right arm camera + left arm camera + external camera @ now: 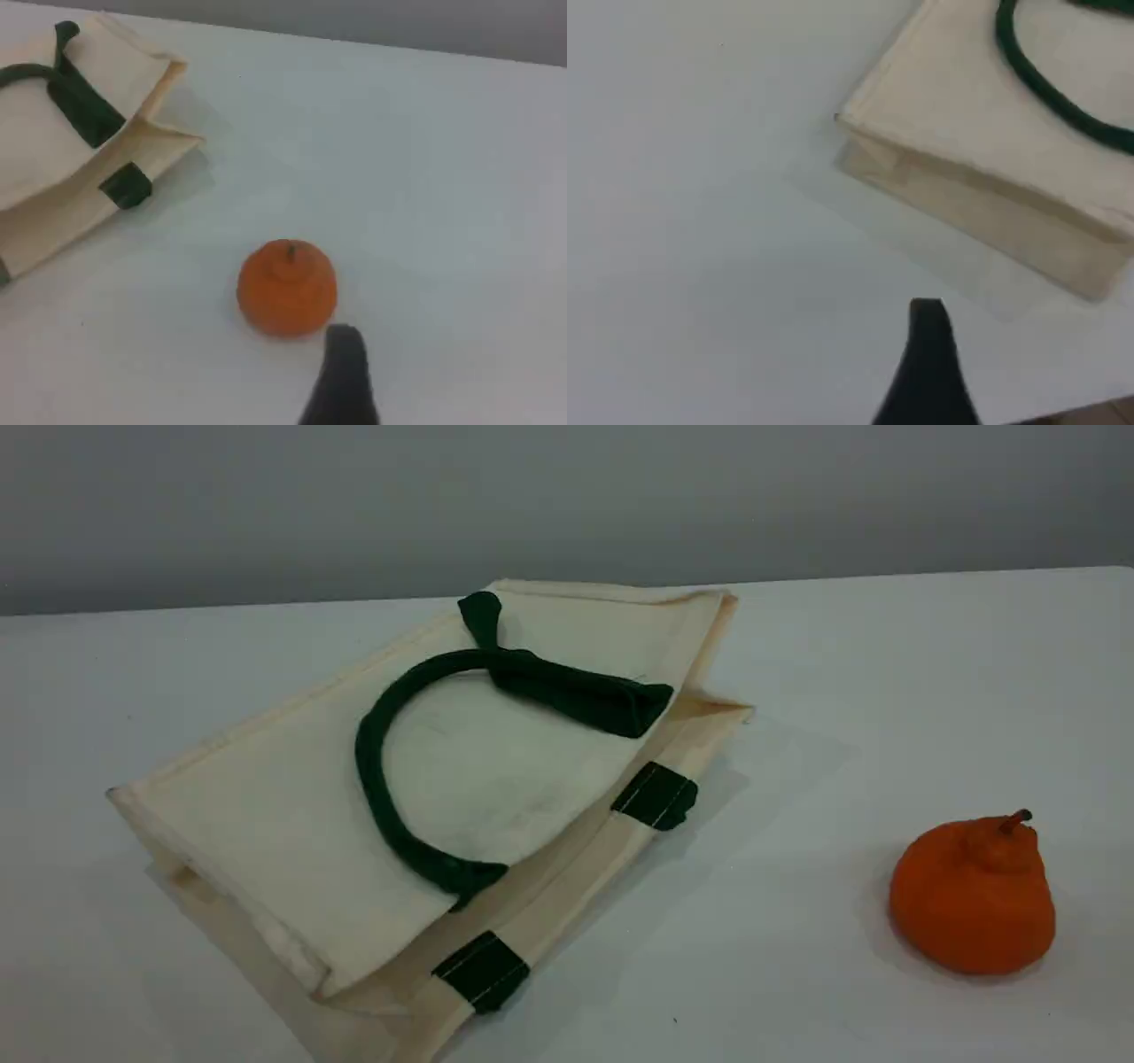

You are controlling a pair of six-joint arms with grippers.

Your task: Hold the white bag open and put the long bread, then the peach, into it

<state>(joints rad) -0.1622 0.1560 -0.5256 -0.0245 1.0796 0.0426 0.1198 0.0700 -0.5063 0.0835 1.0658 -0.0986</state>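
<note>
The white bag point(266, 824) lies flat on the table point(842, 691), its mouth towards the front right. One dark green handle point(372, 771) curls over its top face. The left wrist view looks down on the bag's bottom corner point(983, 150). My left gripper's one visible fingertip point(926, 319) hovers over bare table just off that corner and holds nothing. In the right wrist view the bag's mouth end point(35, 168) is at far left. My right gripper's fingertip point(344, 350) hangs high above the table, well clear of the orange pear-shaped peach point(286, 288). The long bread is out of view. Neither arm shows in the scene view.
The orange pear-shaped peach point(973, 895) with a short stem stands at the table's front right, well apart from the bag. A grey wall runs behind the table's far edge. The table's front edge shows at the left wrist view's bottom right corner.
</note>
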